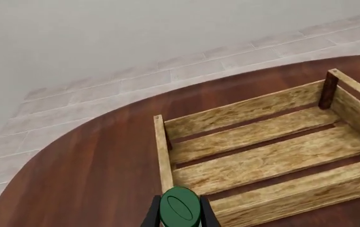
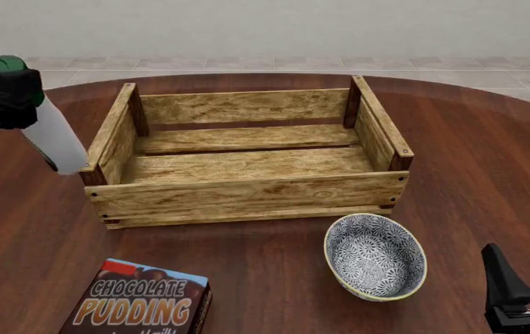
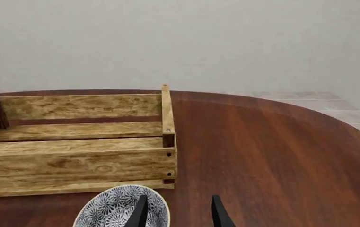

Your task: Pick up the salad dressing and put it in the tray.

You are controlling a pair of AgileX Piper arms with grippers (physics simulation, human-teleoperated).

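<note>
The left gripper (image 2: 5, 97) is gripping the salad dressing (image 2: 47, 129) up in the air at about nine o'clock from the tray (image 2: 246, 191), just outside its left wall. In the front view the bottle is hanging tilted, its green cap at the upper left inside the dark gripper and its white body slanting down toward the tray's near left corner post, clear of the wood. In the left wrist view the dark fingers (image 1: 151, 215) are sitting tight on either side of the bottle (image 1: 180, 207) just below its cap, and the tray (image 1: 167, 156) is lying beyond it on the table (image 1: 91, 170).

The tray is sitting in the middle of the round brown table (image 2: 487, 160), its slatted floor showing bare boards. A blue-patterned bowl (image 2: 376, 256) is standing at about five o'clock from the tray, just beside its near right corner. A brown chocolate pudding box (image 2: 139, 303) is lying at about seven o'clock from the tray, near the table's front edge.

The right gripper (image 2: 529, 278) is hovering low at the front right, at about three o'clock from the bowl. In the right wrist view its two fingers (image 3: 142, 213) are standing apart with nothing between them, the bowl (image 3: 119, 208) just beside one of them and the tray (image 3: 72, 165) beyond.
</note>
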